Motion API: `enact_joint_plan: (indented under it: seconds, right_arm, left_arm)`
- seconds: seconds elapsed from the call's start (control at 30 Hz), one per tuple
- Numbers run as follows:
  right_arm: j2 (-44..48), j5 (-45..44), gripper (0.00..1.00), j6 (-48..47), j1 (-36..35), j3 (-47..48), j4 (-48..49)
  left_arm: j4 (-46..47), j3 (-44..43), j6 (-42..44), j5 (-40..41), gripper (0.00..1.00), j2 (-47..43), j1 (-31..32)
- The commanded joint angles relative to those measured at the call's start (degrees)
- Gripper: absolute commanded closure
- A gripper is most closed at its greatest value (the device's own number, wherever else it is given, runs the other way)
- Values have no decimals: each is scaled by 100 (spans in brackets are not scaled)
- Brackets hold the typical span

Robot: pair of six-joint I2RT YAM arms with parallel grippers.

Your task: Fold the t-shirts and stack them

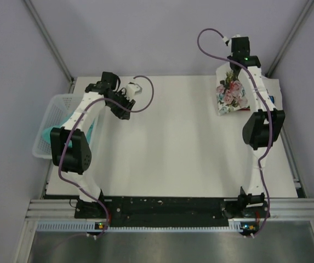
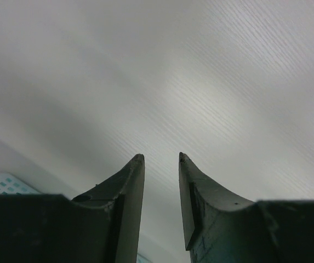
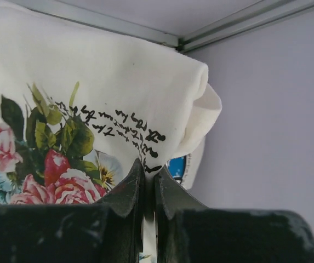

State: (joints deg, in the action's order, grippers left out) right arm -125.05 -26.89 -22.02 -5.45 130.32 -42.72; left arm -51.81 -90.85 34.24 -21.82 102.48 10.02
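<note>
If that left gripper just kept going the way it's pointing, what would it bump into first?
Probably the bare white table: the left gripper, open, aims at it with nothing between, though depth is unclear.

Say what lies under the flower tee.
A bit of white cloth with blue print peeks out beneath the flower tee, which the right fingers pinch. The rest of it is covered.

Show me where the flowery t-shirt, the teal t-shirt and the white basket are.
flowery t-shirt [image 1: 232, 94]: top view, on its flower print.
teal t-shirt [image 1: 46, 133]: top view, on the patch showing inside the basket.
white basket [image 1: 61, 101]: top view, on its far mesh end.
</note>
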Motion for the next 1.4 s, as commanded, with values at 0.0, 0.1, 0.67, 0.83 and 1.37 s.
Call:
enact_joint_plan:
  seconds: [0.0, 0.1, 0.67, 0.83, 1.37]
  right_arm:
    - [87, -773, 100, -1347, 79, 432, 668]
    - [226, -879, 100, -1796, 88, 319, 1037]
    - [289, -563, 100, -1999, 702, 161, 1741]
    - [-27, -519, 100, -1938, 949, 81, 1933]
    - [472, -889, 1, -2009, 1276, -261, 3571]
  left_arm:
    - [-48, -135, 83, -147, 64, -70, -9]
    - [-57, -135, 92, -129, 64, -35, -9]
    - [-92, -249, 22, 38, 64, 97, -9]
    - [-171, -276, 56, 161, 64, 158, -9]
    - [-400, -302, 101, 460, 56, -87, 0]
